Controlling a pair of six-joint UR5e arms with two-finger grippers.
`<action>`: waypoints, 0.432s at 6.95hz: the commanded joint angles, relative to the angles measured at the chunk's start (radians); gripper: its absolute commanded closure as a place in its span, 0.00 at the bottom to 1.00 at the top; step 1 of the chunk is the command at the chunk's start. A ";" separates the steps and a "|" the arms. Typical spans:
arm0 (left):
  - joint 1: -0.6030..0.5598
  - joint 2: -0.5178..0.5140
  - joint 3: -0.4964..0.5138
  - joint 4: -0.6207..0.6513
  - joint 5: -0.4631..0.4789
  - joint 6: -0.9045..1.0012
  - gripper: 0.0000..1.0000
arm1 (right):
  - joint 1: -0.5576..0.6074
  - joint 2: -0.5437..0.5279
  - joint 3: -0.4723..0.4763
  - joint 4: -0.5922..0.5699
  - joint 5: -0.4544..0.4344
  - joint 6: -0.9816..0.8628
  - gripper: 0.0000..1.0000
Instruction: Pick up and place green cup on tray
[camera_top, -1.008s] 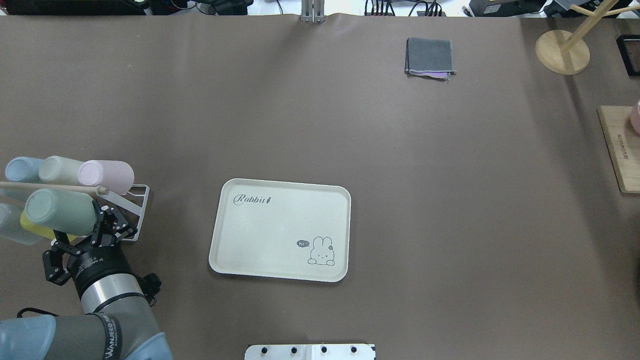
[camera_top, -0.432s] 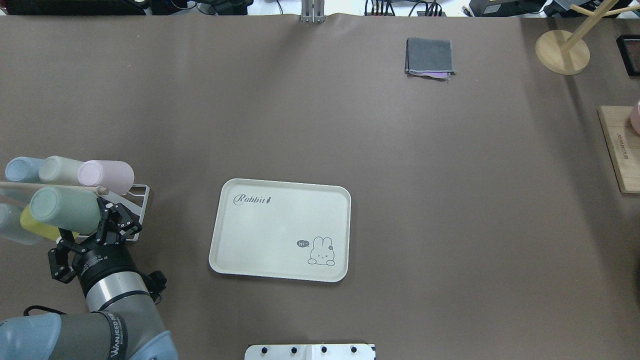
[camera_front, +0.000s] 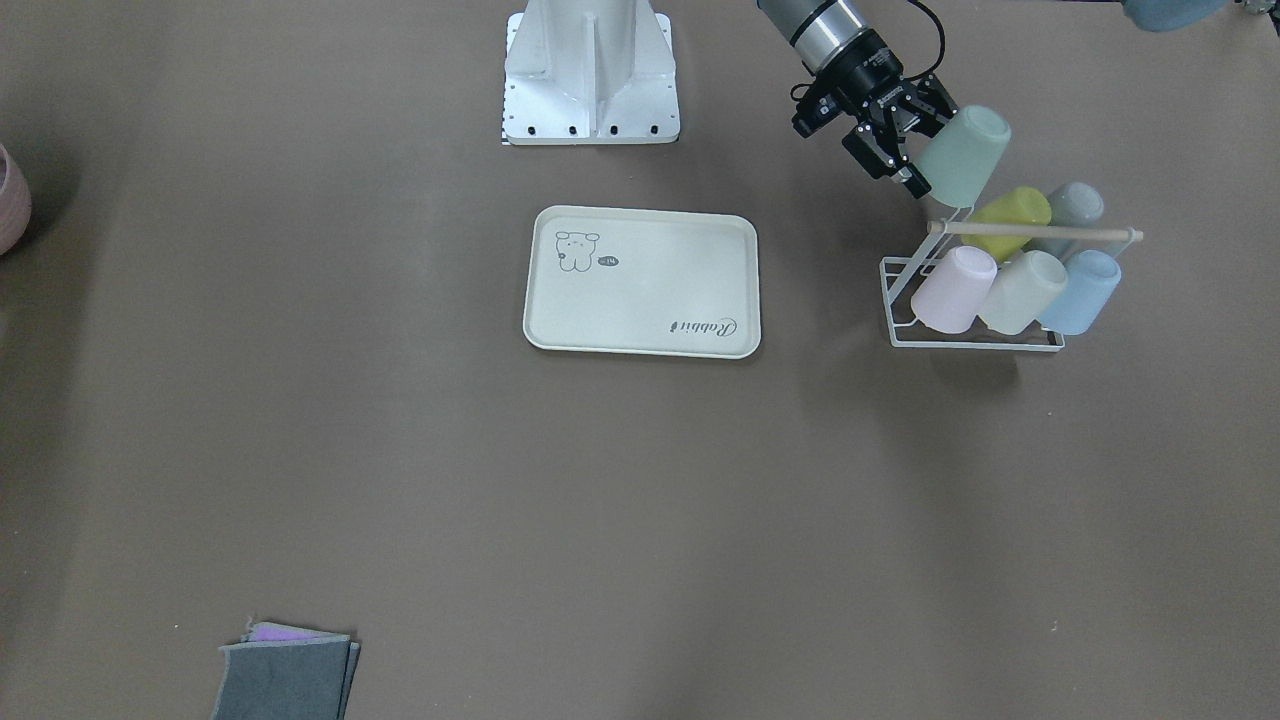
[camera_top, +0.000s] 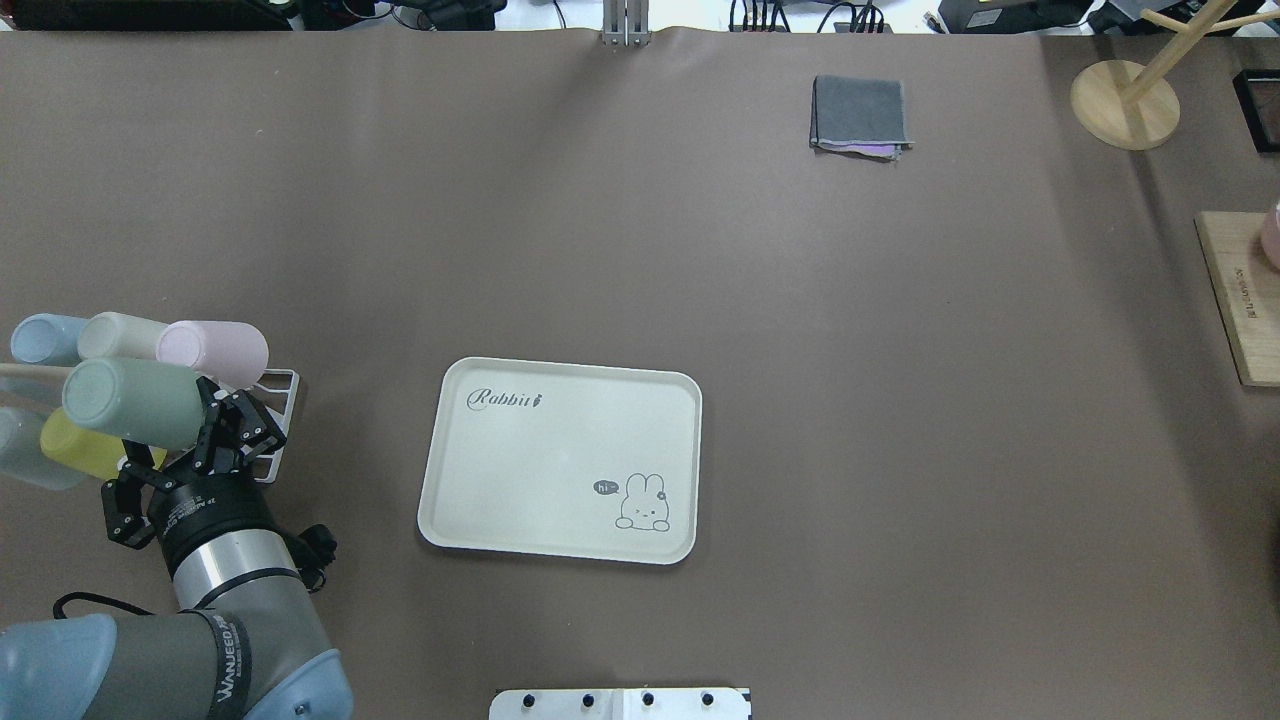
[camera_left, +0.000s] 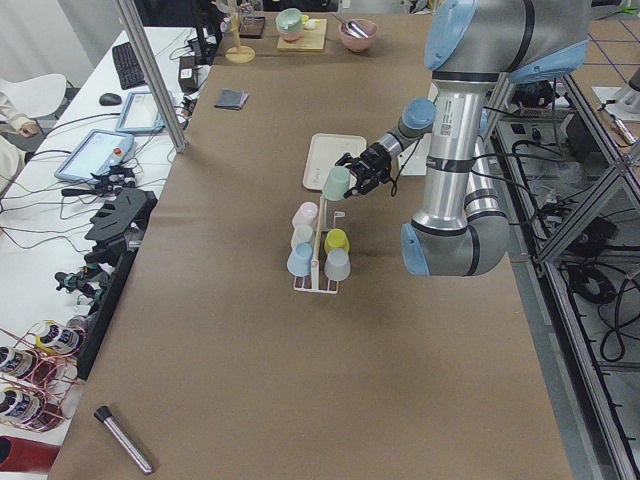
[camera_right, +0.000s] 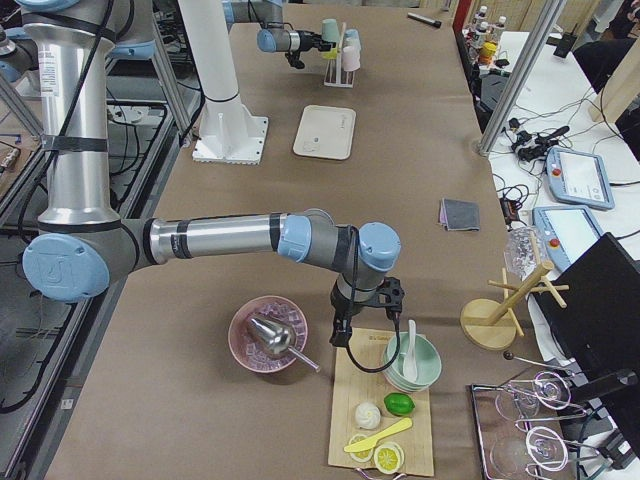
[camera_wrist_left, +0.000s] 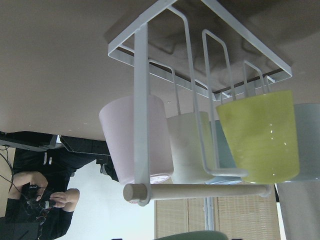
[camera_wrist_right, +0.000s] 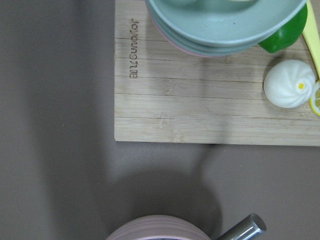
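Observation:
The green cup (camera_top: 128, 402) hangs tilted on its side just above the white wire rack (camera_top: 283, 398), with my left gripper (camera_top: 185, 432) holding its open end. From the front, the green cup (camera_front: 965, 155) sits above the rack's wooden rod, held by the left gripper (camera_front: 925, 150). Its rim (camera_wrist_left: 192, 235) peeks in at the bottom of the left wrist view. The cream tray (camera_top: 540, 470) lies flat to the right of the rack, nothing on it. My right gripper (camera_right: 343, 325) hovers over a cutting board at the far end; it is open.
The rack still carries a yellow-green cup (camera_top: 72, 448), a pink cup (camera_top: 212, 350), a cream cup (camera_top: 115, 337) and a blue cup (camera_top: 40, 338). A folded grey cloth (camera_top: 860, 115) and a wooden stand (camera_top: 1125, 100) lie far back. A wooden board (camera_top: 1238, 300) sits at the right edge.
The left gripper has drawn the green cup a little up and to the right, over the rack's rod. The tray and the other cups have not moved.

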 joint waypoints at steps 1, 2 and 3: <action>-0.008 0.061 0.019 -0.204 -0.001 -0.015 0.24 | -0.001 0.009 -0.005 0.000 -0.002 0.010 0.00; -0.011 0.067 0.022 -0.295 -0.005 -0.018 0.23 | -0.001 0.012 -0.004 0.000 -0.005 0.008 0.00; -0.013 0.063 0.020 -0.381 -0.010 -0.012 0.23 | 0.000 0.016 -0.002 0.000 -0.007 -0.001 0.00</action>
